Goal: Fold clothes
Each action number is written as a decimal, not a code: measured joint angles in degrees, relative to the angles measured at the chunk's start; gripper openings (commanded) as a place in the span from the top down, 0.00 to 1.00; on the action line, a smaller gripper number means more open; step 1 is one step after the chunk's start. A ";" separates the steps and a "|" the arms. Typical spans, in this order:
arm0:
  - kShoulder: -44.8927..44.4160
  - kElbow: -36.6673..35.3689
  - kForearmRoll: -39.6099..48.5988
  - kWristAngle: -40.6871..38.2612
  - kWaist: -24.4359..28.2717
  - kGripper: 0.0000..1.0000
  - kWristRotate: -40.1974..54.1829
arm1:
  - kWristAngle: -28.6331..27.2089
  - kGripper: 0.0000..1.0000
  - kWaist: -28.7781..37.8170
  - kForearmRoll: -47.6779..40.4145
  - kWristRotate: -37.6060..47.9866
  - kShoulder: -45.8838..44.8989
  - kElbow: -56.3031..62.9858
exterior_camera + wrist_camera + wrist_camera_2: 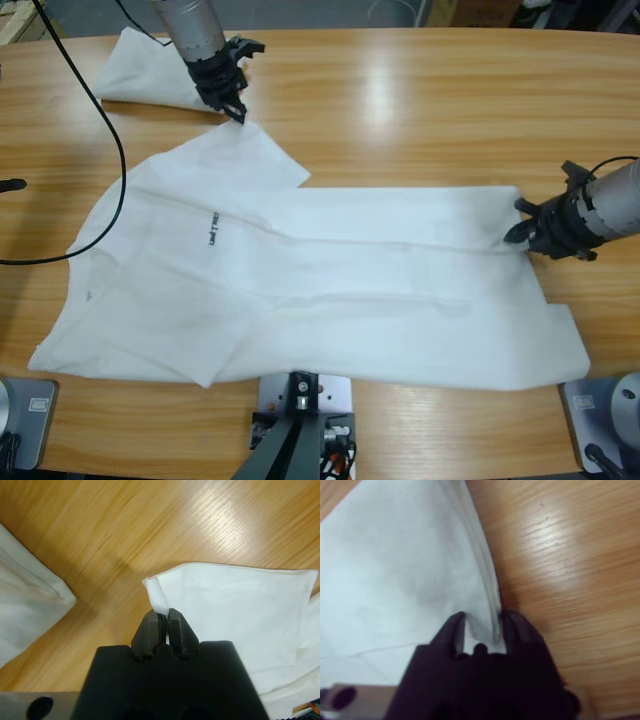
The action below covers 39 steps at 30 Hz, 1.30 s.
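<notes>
A white T-shirt [330, 290] with a small dark chest print [212, 228] lies spread flat across the table, neck to the left. My left gripper [237, 112] comes down from the top and is shut on the tip of the upper sleeve [235, 605]; the sleeve corner curls up between the jaws of the left gripper [163, 614]. My right gripper [518, 224] reaches in from the right at the shirt's upper hem corner. In the right wrist view the right gripper [484, 624] is open, its jaws astride the folded hem edge [487, 585].
A second white T-shirt [145, 70], folded, lies at the back left just behind the left gripper, and shows again as a folded T-shirt [25, 605] at the left wrist view's edge. A black cable [105, 120] loops over the left part of the wooden table [420, 110].
</notes>
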 measured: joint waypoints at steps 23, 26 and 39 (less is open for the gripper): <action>0.00 0.00 0.30 -0.06 -0.23 1.00 0.11 | -0.56 0.96 0.01 0.42 0.00 -1.38 0.00; 0.00 0.00 0.55 -0.06 -0.25 1.00 0.22 | -1.42 0.95 0.09 1.18 0.00 -2.29 -0.02; 0.00 0.00 0.65 -0.07 -0.29 1.00 0.29 | -2.06 0.80 0.20 3.74 0.00 -4.84 -0.21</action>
